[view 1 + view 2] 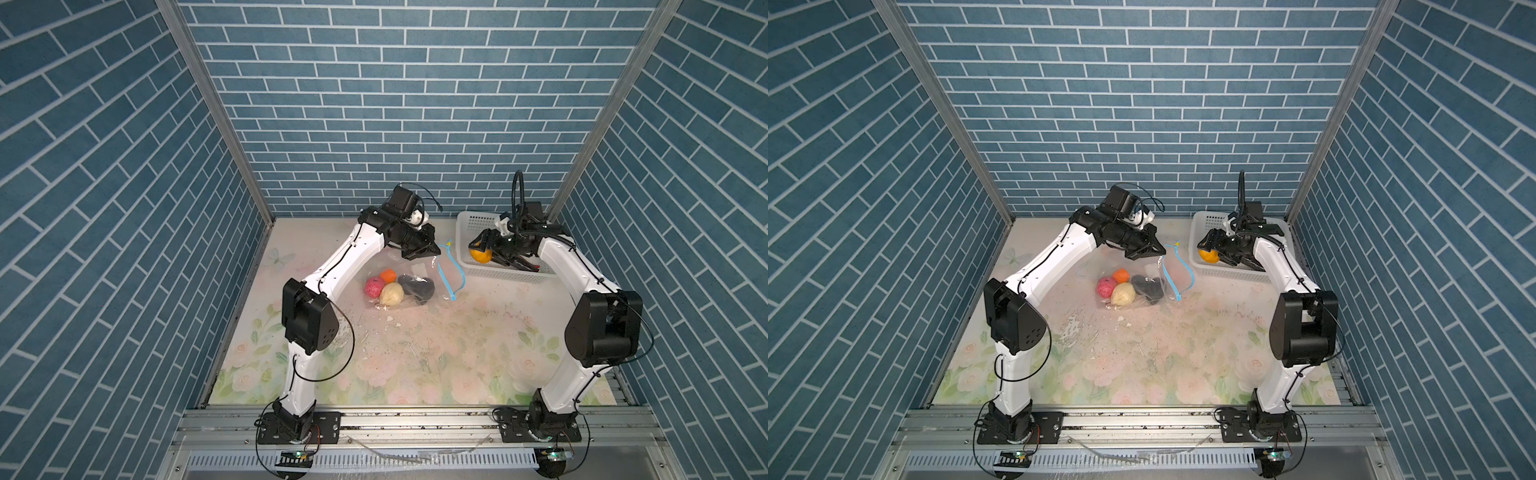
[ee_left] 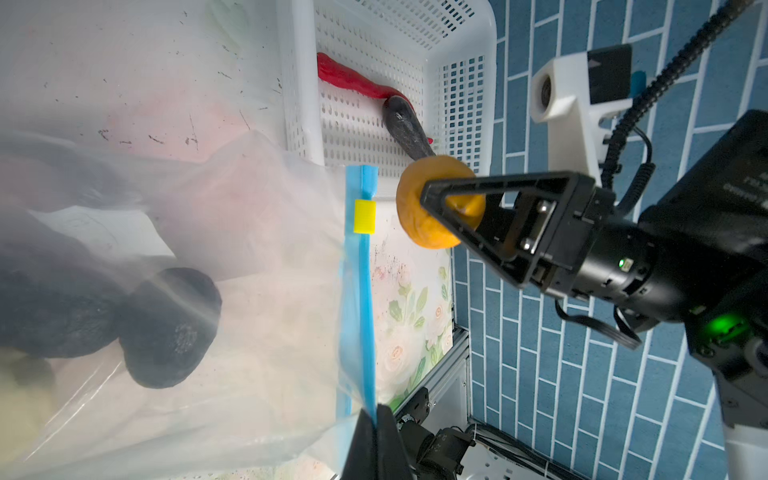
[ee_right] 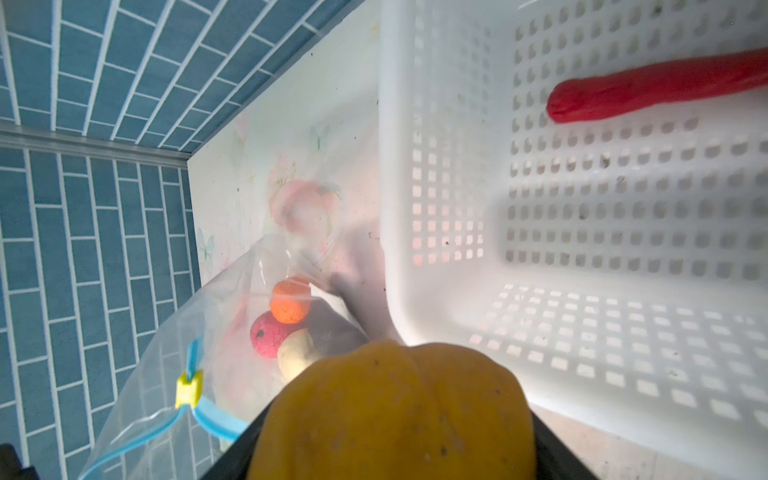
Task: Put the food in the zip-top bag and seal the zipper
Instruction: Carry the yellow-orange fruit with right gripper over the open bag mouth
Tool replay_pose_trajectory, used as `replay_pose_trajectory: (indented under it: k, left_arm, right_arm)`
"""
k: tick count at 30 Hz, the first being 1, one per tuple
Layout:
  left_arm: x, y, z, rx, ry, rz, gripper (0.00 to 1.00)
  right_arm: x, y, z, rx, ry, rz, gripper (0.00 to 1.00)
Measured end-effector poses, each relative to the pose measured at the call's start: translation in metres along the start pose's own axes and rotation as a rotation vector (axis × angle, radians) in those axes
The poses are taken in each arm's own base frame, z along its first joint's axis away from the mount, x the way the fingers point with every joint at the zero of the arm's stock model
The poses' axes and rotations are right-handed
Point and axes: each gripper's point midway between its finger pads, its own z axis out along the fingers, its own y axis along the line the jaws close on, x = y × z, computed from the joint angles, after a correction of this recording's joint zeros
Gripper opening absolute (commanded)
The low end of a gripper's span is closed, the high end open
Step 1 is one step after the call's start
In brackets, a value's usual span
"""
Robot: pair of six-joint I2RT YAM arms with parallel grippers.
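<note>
Bag was pinched at the zipper by the closed left gripper, food inside below it. Right gripper clamped a yellow-orange piece just beside the bag mouth. Red strip and black lump lay in the basket near it. Right fingertips were hidden by the piece; bagged food blurred through plastic.
</note>
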Motion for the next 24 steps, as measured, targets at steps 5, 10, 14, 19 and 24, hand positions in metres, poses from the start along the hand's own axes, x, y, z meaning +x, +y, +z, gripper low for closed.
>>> replay_pose_trajectory:
  k: [5,10,14,19,24]
  left_arm:
    - [-0.002,0.0,0.0,-0.002,-0.002,0.0,0.0]
    - [-0.001,0.001,0.0,-0.007,0.001,-0.004,0.0]
    - [0.0,0.001,0.0,-0.009,0.002,-0.005,0.0]
    - [0.0,0.002,0.0,-0.011,0.001,-0.005,0.0]
    - [0.0,0.002,0.0,-0.011,0.001,-0.005,0.0]
  right_arm:
    - [0.022,0.014,-0.008,-0.02,0.014,-0.021,0.75]
    - [0.04,0.025,-0.016,-0.036,0.022,-0.042,0.75]
    - [0.055,0.029,-0.013,-0.041,0.048,-0.038,0.75]
    - [0.073,0.033,-0.004,-0.042,0.088,-0.029,0.74]
    - [0.08,0.041,0.001,-0.052,0.104,-0.039,0.73]
